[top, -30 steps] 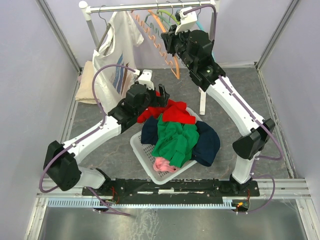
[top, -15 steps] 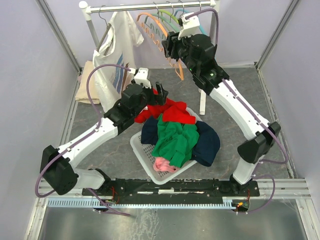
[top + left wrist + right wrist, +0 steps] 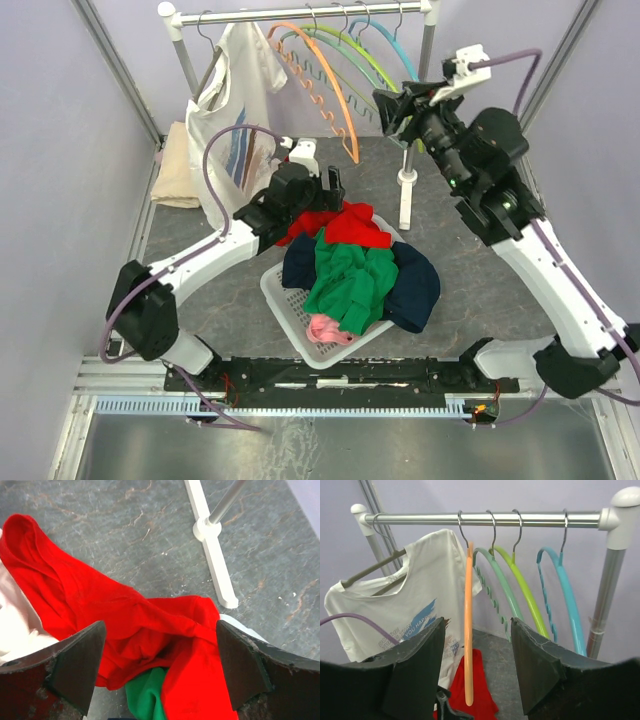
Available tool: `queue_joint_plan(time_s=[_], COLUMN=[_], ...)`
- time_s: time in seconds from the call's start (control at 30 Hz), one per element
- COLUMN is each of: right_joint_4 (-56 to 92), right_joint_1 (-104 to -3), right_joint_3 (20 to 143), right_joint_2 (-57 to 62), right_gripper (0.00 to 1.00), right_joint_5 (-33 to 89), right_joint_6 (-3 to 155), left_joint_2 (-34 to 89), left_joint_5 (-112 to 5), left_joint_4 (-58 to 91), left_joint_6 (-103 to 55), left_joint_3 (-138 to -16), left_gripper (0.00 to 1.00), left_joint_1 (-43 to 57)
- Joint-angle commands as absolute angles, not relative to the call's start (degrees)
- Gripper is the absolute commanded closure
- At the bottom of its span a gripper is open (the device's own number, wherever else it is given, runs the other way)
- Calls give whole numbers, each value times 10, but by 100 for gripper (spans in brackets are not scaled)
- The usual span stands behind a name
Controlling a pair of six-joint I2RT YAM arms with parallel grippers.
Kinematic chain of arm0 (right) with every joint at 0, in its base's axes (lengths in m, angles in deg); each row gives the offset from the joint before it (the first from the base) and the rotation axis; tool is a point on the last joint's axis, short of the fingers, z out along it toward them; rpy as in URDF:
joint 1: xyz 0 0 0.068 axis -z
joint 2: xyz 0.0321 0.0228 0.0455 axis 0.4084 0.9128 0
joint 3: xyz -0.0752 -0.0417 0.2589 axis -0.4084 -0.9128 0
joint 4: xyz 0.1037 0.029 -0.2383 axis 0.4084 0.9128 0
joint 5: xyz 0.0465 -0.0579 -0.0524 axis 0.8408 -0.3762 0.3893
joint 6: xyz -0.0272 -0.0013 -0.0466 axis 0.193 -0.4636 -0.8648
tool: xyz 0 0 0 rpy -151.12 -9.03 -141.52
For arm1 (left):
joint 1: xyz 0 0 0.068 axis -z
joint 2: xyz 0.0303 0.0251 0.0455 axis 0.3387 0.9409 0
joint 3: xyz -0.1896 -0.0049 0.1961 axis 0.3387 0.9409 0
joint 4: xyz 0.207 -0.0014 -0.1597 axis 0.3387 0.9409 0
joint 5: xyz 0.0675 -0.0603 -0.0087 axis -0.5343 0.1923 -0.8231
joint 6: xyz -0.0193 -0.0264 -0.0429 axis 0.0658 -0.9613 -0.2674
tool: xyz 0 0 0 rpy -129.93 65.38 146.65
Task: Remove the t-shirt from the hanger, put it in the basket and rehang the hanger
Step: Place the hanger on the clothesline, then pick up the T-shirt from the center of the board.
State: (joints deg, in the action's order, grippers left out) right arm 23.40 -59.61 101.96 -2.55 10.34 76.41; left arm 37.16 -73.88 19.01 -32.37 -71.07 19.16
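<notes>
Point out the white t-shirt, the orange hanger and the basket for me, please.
white t-shirt [image 3: 415, 587], right wrist view, on its chest above the print.
orange hanger [image 3: 468, 630], right wrist view, on its long orange arm.
basket [image 3: 283, 303], top external view, on its bare left corner.

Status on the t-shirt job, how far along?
Done: four hangers on the rail are bare, and clothes are piled in the basket. In hand: nothing; the left end effector hovers open above the red shirt, and the right end effector is open, facing the rail. Left: the white t-shirt hangs on its grey hanger, so that removal is not yet done.
</notes>
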Motion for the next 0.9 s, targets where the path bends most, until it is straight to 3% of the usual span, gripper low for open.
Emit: queue_joint_plan(time_s=[0.0, 0.4, 0.7, 0.77, 0.87], right_joint_4=[214, 242, 248, 249, 249], right_joint_1=[-595, -595, -594, -595, -595], right_joint_3=[977, 898, 859, 856, 852], right_joint_2=[-81, -175, -209, -211, -212], right_gripper=[37, 37, 37, 37, 37], right_joint_5=[98, 65, 40, 40, 40], right_joint_6=[757, 749, 751, 751, 753], left_joint_2=[409, 549, 588, 590, 593], left_joint_5=[-764, -773, -752, -752, -749], left_joint_4=[206, 249, 283, 287, 293], left_joint_6=[-350, -351, -360, -358, -354], left_joint_3=[-762, -848, -849, -844, -839], left_gripper=[3, 1, 1, 9, 39], left_joint_1=[189, 168, 161, 160, 160])
